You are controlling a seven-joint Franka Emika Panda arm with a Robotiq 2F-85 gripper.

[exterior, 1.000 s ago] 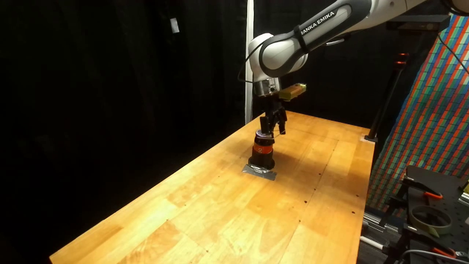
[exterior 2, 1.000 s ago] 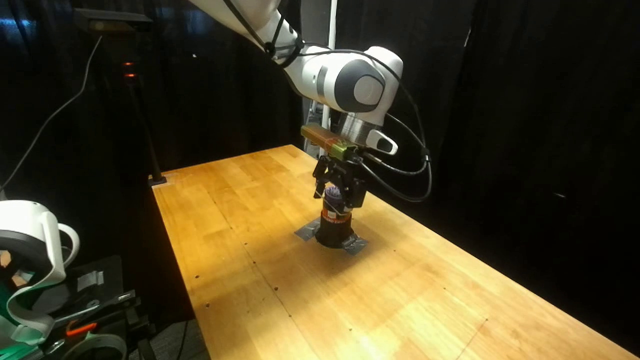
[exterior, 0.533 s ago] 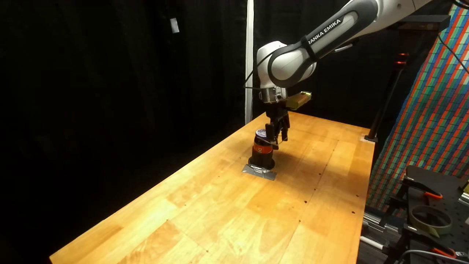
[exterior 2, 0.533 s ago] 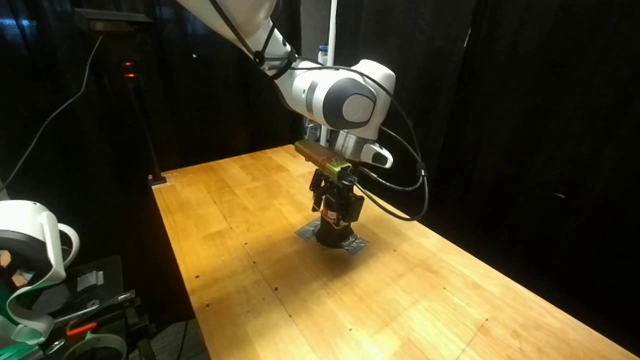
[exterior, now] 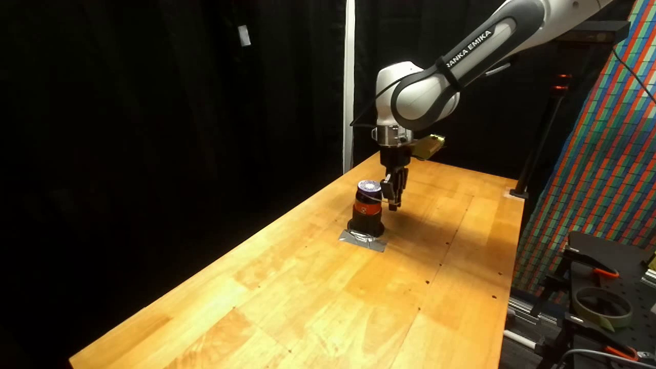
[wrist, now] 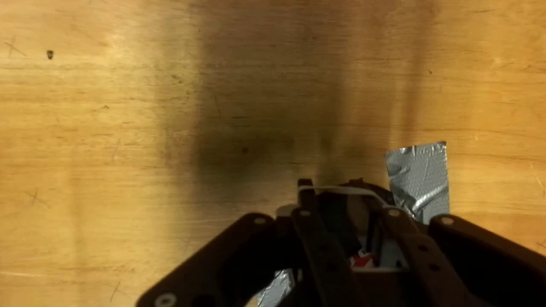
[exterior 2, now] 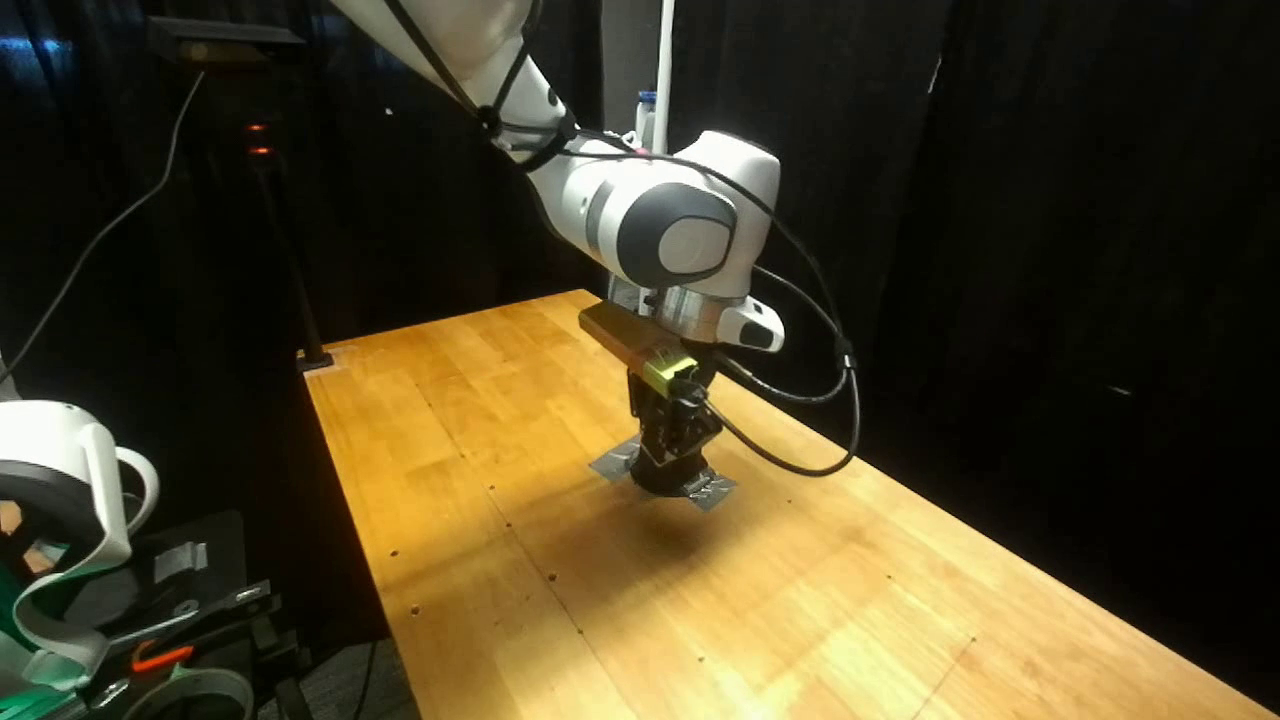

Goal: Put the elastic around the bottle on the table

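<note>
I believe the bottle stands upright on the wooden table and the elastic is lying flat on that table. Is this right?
The elastic does not lie on the table: the wrist view shows it crossing a gripper fingertip. The bottle does stand upright there, as you say.

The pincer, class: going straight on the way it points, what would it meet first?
Probably the table, since the pincer points down beside the bottle; depth is unclear, so it might clip the bottle first.
</note>
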